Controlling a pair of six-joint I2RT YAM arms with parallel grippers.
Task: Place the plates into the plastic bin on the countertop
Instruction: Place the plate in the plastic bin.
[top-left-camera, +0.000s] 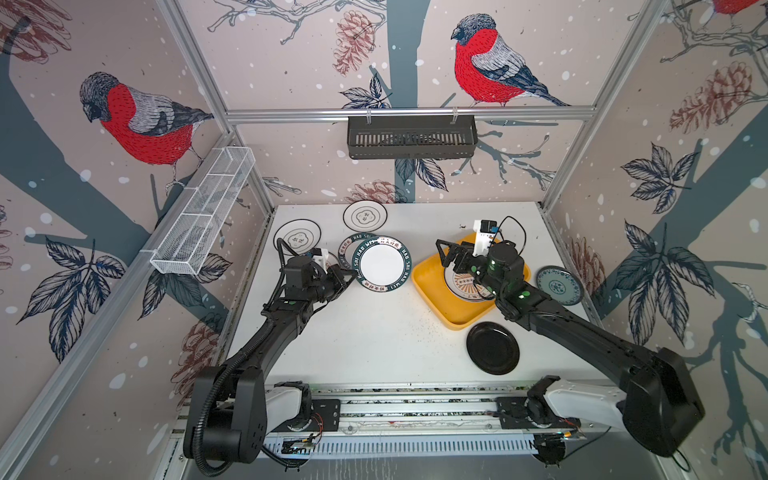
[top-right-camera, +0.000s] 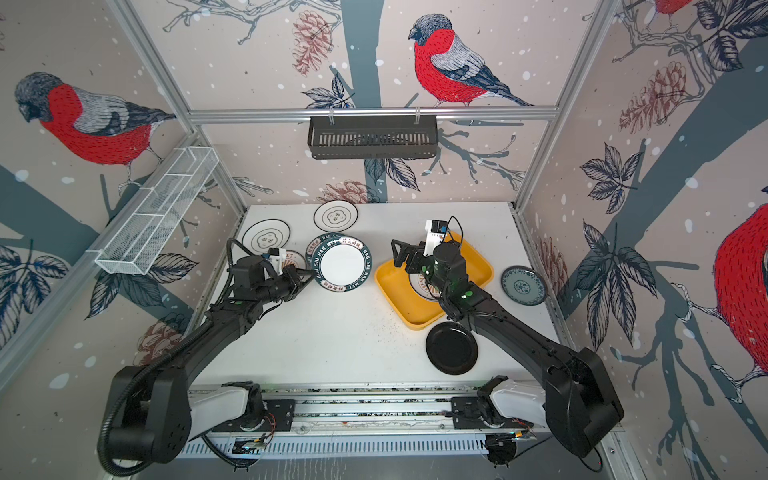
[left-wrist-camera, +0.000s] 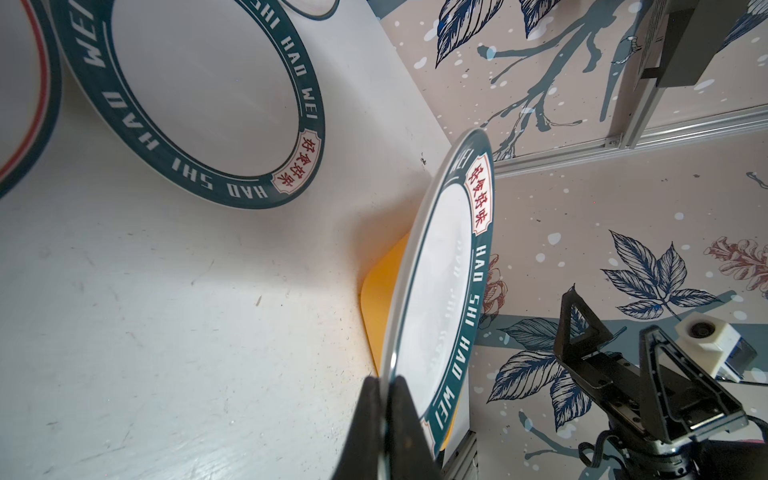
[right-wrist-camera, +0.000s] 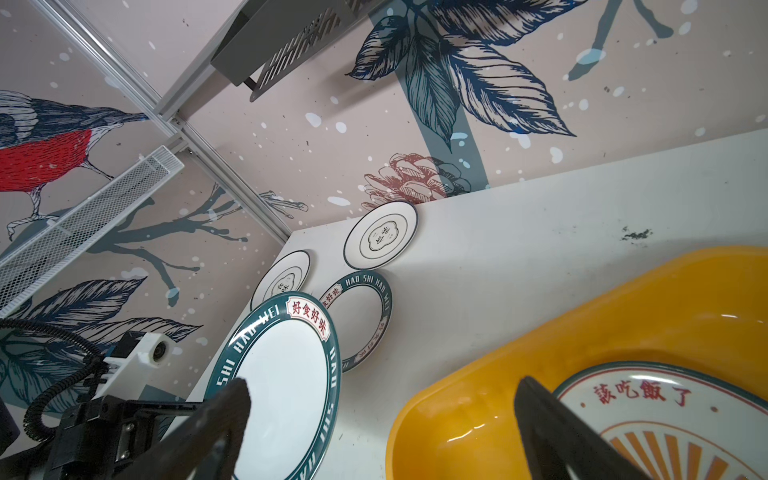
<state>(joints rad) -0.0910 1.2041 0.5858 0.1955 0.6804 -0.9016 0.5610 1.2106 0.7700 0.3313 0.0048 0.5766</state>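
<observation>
On the tabletop: six plates are lying loose outside the bin: corner flower plate, rear flower plate, second lettered plate, part-hidden plate under the left wrist, blue-green plate, black plate.
Bin: yellow, sitting right of centre and holding one sunburst plate, which is lying flat and face up.
Left pincer: squeezing tight on the rim of the lettered plate.
Right pincer: jaws standing wide, gripping nothing, hovering over the bin above the sunburst plate.
Lettered plate, place: hanging clear of the tabletop, it seems, between the loose group and the bin, and overlapping the second lettered plate in both top views.
Lettered plate, facing: being round, it is showing no long axis. Its face is pointing up, but tilted, with the free edge dipping toward the bin. The pinched edge is pointing toward the left arm and the free edge toward the bin.
Progress: early, judging by the count, with one plate in, one being carried and six waiting.
</observation>
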